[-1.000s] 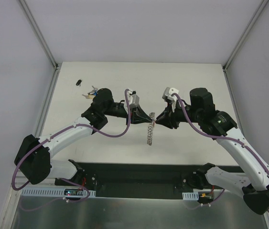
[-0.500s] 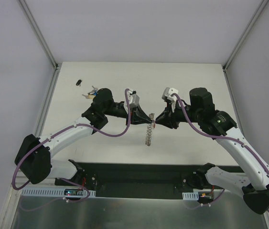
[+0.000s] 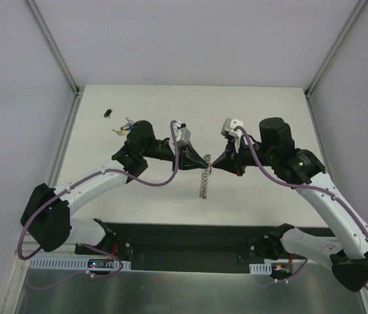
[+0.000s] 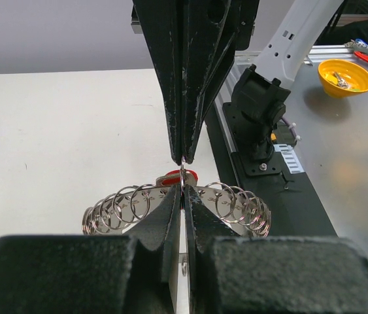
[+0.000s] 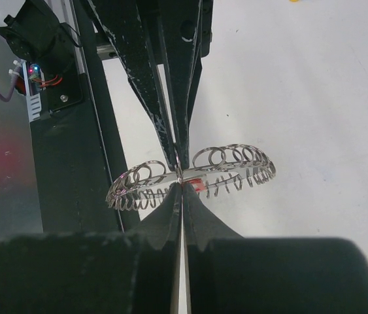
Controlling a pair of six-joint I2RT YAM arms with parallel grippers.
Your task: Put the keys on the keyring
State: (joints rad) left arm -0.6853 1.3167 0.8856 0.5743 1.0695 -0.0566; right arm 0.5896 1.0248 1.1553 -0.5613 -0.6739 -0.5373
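Near the far left corner of the counter [image 3: 170,104] lies a small dark object [image 3: 108,113]. Just nearward of it, close to the left edge, a cluster of spare keys [image 3: 125,125] with coloured tags shows beside the left arm's wrist, which partly hides it.

The left arm reaches from the near left corner toward the middle of the counter. The left tool [image 3: 203,162] has its fingers [image 4: 164,216] pressed together, and in the left wrist view they pinch the wire of the keyring [image 4: 121,206], whose coils fan out to either side of the tips.

The keyring [image 3: 202,180] hangs edge-on above the middle of the counter, its top at the point where both tools meet and its lower end toward the near edge. It appears lifted off the surface. In the right wrist view the coiled loops [image 5: 233,157] arch on both sides of the tips.

A red-tagged key [image 5: 197,185] sits right at that meeting point, touching the ring; its red tag [image 4: 170,176] peeks out just beside the tips. Whether it is already threaded onto the wire cannot be told.

The right tool [image 3: 215,166] comes in from the right, tip to tip with the left one. Its fingers [image 5: 200,222] are also pressed together, pinching the red-tagged key.

In the left wrist view, beyond the near edge, a yellow bowl [image 4: 346,74] stands on a grey surface.
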